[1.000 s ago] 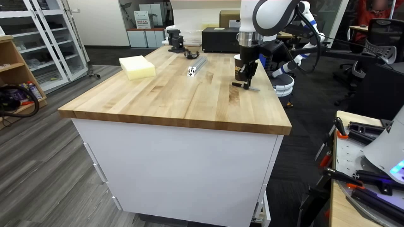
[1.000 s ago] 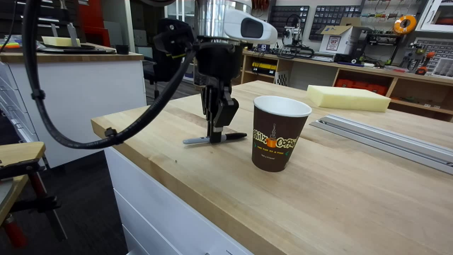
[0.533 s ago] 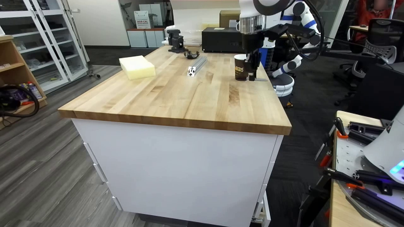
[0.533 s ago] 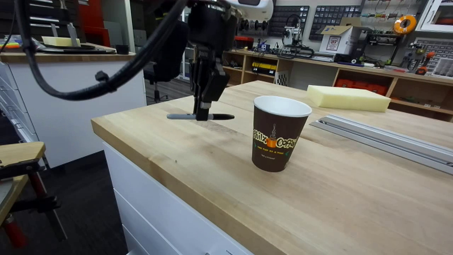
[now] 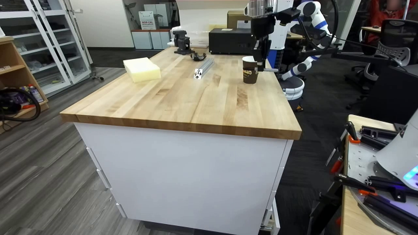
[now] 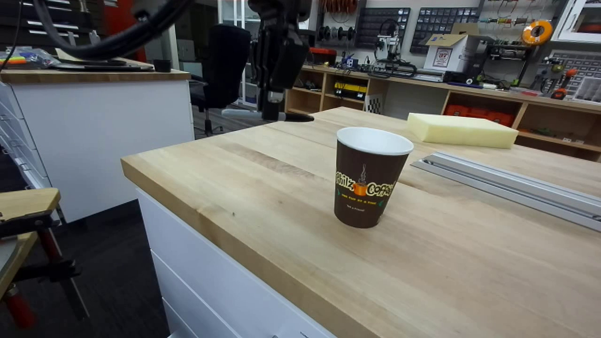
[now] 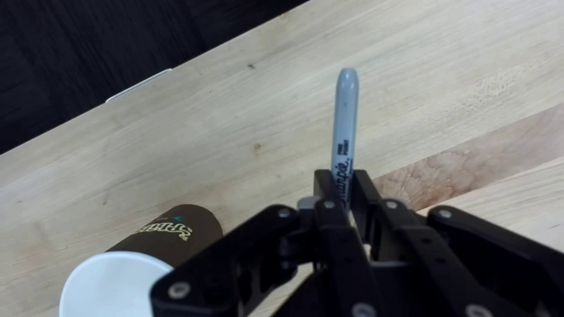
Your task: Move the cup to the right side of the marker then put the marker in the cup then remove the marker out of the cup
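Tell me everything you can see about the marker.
The marker is slim, with a plastic-looking gray barrel, rounded at its tip, bearing black lettering: "FINE POINT" and a partly hidden "Sharpie". Its other end is black, apparently a cap. Roughly level, it hangs above the wooden tabletop, pinched near its middle between the jaws, outside the cup.

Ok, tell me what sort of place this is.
Likely a robotics lab or workshop. The exterior views show a white-and-blue robot arm in the background, a slotted metal rail lying on the wooden worktop, and an orange spool farther back.
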You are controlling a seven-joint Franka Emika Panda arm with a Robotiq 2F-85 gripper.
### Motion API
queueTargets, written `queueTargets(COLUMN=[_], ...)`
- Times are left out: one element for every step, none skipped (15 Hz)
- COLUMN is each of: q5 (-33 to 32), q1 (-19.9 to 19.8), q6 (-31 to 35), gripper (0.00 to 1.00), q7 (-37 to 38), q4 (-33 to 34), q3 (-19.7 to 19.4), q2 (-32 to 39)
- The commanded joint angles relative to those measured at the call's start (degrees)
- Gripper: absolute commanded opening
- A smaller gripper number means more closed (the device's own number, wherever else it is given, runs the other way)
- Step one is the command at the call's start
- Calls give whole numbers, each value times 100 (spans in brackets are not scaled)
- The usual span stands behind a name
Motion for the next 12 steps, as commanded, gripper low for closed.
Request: queueTargets(q5=[-74,-71,-28,-21,-22,-18,7,9,-15,-27,-93,-130], q1=[-32,-37,-45,-49,-55,-61,-71,-82,-97,-111,-128,-141], q6=[189,240,248,258,264,279,236,183,168,179,182,187], gripper=[3,3,3,3,3,3,3,3,3,3,3,3], q7=[7,12,-16,-28,-41,-45,-53,-52,-29,-14,51,87], q4=[-10,-11,2,7,15,16,44,72,93,111,144,171], q3=[-8,-11,-18,-20,-25,-29,-37,-41,-48,-53,-64,-74], q2=[-104,-96,-75,-78,-88,-100,-108,-108,-134,-151,-187,-203])
